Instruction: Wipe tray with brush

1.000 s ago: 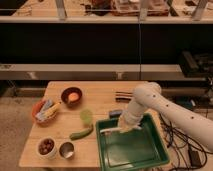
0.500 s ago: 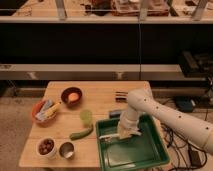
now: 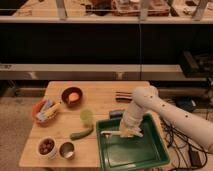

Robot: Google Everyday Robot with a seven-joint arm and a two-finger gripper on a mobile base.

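Tool (image 3: 131, 131), low and right of centre in the frame, releases the brush (image 3: 110, 133), which juts left inside the tray (image 3: 146, 153).

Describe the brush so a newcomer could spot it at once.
On the wooden table, find the big green tray, lower right. The brush is the thin white stick crosswise over the tray's far left, being released by the pincer; far slimmer than the white arm above.

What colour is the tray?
The tray is dark green, per the camera view; the end effector is over it.
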